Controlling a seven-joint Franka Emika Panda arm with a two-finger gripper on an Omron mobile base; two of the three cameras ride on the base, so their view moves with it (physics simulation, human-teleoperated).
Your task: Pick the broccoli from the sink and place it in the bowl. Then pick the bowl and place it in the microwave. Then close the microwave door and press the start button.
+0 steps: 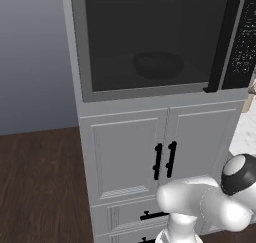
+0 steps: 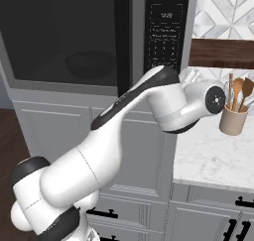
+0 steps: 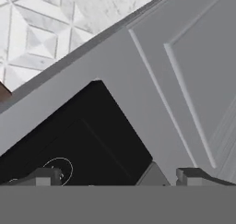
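One microwave (image 1: 150, 42) is sitting with its one door (image 2: 59, 36) shut — one bowl (image 1: 157, 64) is showing dimly inside, behind the glass. The gripper (image 3: 117, 177) is hovering with jaws apart at the black panel (image 3: 69, 140) — touching nothing.

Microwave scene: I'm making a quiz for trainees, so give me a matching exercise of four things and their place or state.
Things:
1. bowl
2. microwave door
3. hand
4. utensil cup

Places or states:
A. on the white counter
B. shut
C. open, near the control panel
D. inside the microwave, behind the glass

Pairs: 1-D, 2-B, 3-C, 4-A
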